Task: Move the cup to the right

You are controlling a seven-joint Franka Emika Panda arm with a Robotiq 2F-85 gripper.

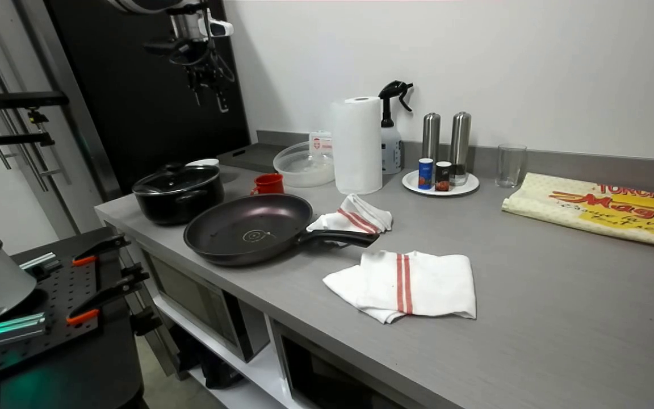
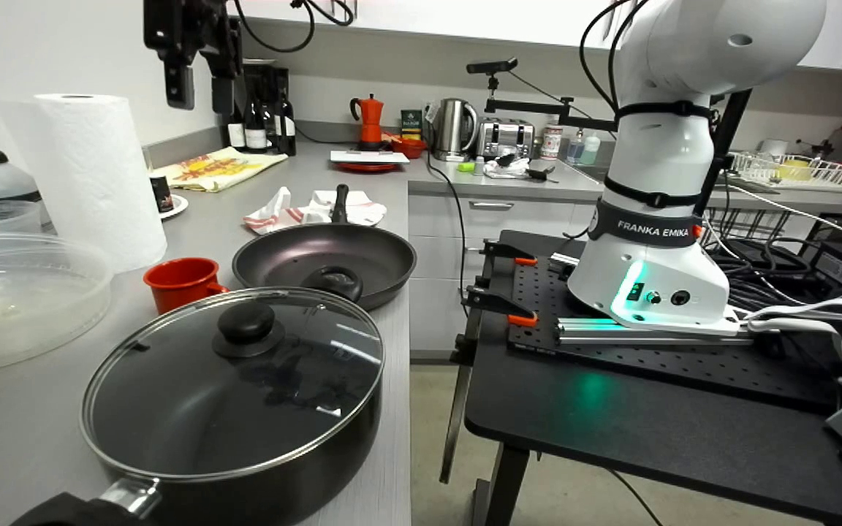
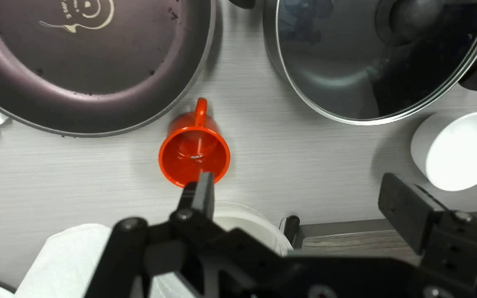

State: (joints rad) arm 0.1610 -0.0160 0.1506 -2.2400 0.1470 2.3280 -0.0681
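Wall (image 1: 474,62) and counter (image 1: 577,318): plain white is rising behind flat gray.
Front edge (image 1: 281,315): it is running from 9 o'clock to 5 o'clock across an exterior view, with the lidded pot (image 1: 191,203) and black frying pan (image 1: 247,227) sitting near it.
Pan handle (image 1: 341,234): it is pointing toward 3 o'clock there, with a crumpled cloth (image 1: 375,213) lying near it.
Folded towel (image 1: 440,284): it is lying at 4 o'clock from the pan, and bare counter is stretching beyond it toward 3 o'clock.
Red cup (image 3: 194,145): in the wrist view it is standing upright, handle toward 12 o'clock, the frying pan just beside it between 10 and 11 o'clock, the glass lid (image 3: 338,49) at 2, the clear container (image 3: 259,225) at 5.
Open room: bare counter is showing from the cup toward 9 o'clock, and toward 3 o'clock as far as a white vessel (image 3: 464,153).
Arm (image 1: 188,25): it is hanging at 11 o'clock in an exterior view, well above the counter, the gripper (image 1: 211,103) pointing toward 6 o'clock.
Fingers (image 3: 203,200): 2 are standing spread wide; in the wrist view 1 is covering a bit of the cup's rim, and the other is showing at 4 o'clock.
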